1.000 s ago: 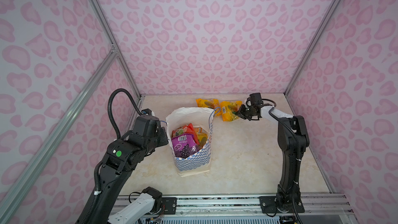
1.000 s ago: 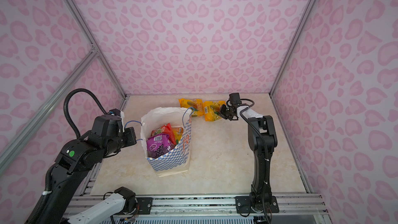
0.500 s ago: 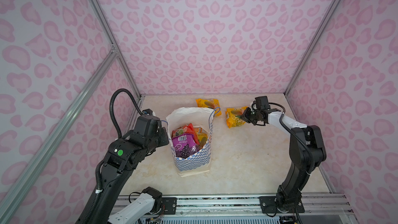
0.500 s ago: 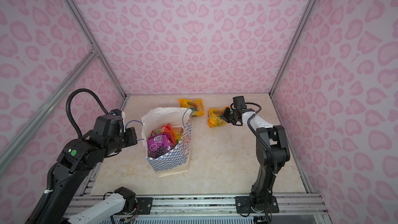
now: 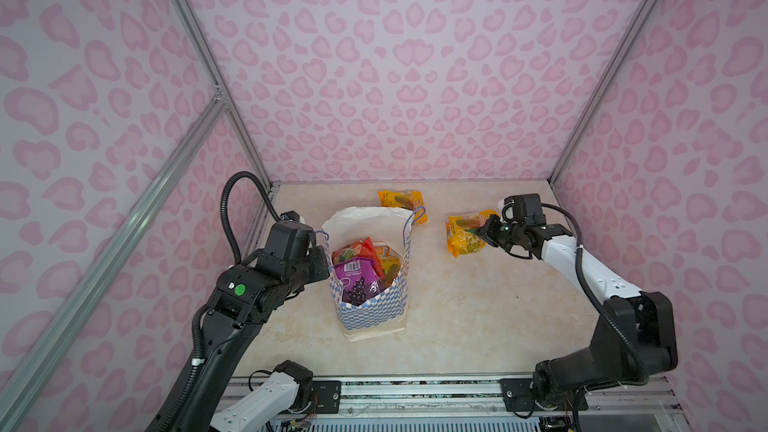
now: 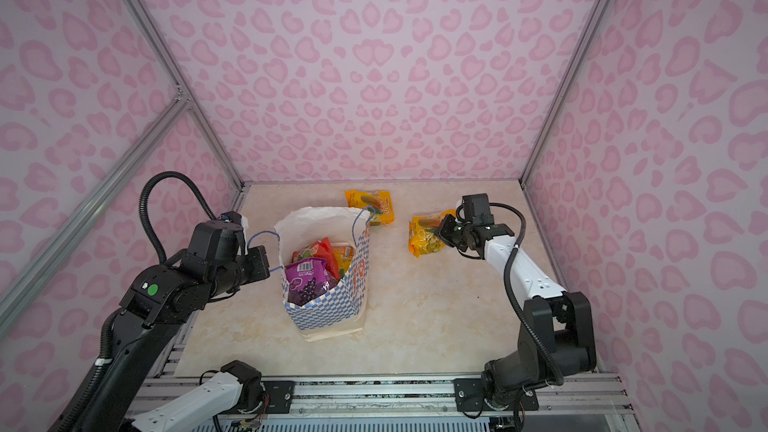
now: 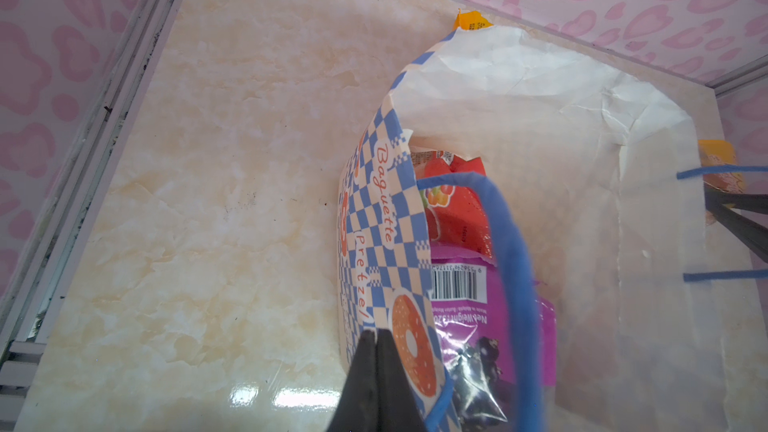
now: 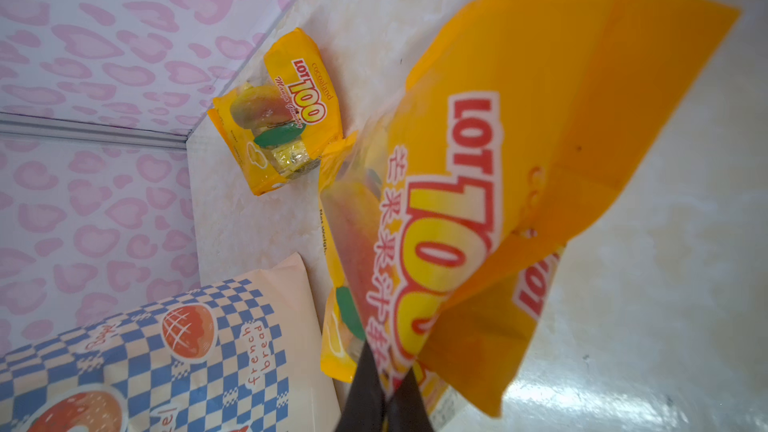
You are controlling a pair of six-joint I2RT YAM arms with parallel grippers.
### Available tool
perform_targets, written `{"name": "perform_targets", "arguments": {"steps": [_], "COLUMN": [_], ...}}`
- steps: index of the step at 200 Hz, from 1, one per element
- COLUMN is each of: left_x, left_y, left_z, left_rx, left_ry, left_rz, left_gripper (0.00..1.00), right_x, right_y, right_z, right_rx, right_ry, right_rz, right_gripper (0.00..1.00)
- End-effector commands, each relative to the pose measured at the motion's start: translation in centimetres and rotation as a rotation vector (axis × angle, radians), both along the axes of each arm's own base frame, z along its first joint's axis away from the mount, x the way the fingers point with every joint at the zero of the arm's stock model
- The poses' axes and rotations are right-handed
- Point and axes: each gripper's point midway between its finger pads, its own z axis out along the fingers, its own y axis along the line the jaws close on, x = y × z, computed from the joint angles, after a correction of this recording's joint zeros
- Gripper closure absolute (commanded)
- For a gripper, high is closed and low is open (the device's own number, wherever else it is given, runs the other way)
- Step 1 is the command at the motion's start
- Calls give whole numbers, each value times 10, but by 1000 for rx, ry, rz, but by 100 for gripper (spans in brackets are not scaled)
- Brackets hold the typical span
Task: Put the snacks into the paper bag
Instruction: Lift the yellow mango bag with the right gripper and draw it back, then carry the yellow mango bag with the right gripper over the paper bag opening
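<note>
The paper bag point(image 5: 372, 309) point(image 6: 324, 313) stands open mid-table, blue-and-white checkered outside and white inside point(image 7: 540, 97). A purple packet point(image 5: 358, 280) point(image 7: 465, 309), a red one point(image 5: 361, 249) and others lie in it. My left gripper point(image 5: 327, 260) point(image 6: 266, 259) point(image 7: 376, 347) is shut on the bag's left rim by a blue handle. My right gripper point(image 5: 484, 231) point(image 6: 442, 231) point(image 8: 384, 363) is shut on a yellow snack packet point(image 5: 465, 234) point(image 8: 519, 139), which hangs off the table right of the bag. A second yellow packet point(image 5: 399, 200) point(image 6: 370, 201) point(image 8: 278, 118) lies behind the bag.
Pink patterned walls with metal posts close in the table on three sides. The back wall is close behind the lying packet. Bare marble tabletop point(image 5: 478, 309) stretches between the bag and the right arm's base point(image 5: 557, 384).
My right gripper closed fully on the yellow packet and carried it away from the other one, toward the front right, as the arm folded back. The left arm and bag held still.
</note>
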Motion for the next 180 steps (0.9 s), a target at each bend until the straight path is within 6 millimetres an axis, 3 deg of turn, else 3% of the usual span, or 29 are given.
{"name": "perform_targets", "arguments": {"steps": [1,25,101,180], "left_x": [3,3,3,2], "left_y": [-4,-6,-19,-20], "left_z": [1,2,12,10], "left_rx": [-21,-32,-106,-112], "left_ry": [-11,-11,-32,-30], "left_rz": [-5,-10,-48,-54], "left_gripper": [95,95,96,96], "right_x": [-10,-29,-71,-95], "right_y": [-5,-5,-20,4], "right_z": [2,17,132,248], "right_rx": [-31,2,-25,2], "right_ry": [-30,-43,-277,-504], "right_rz": [26,45,11,64], "right_gripper": [100,100,100,100]}}
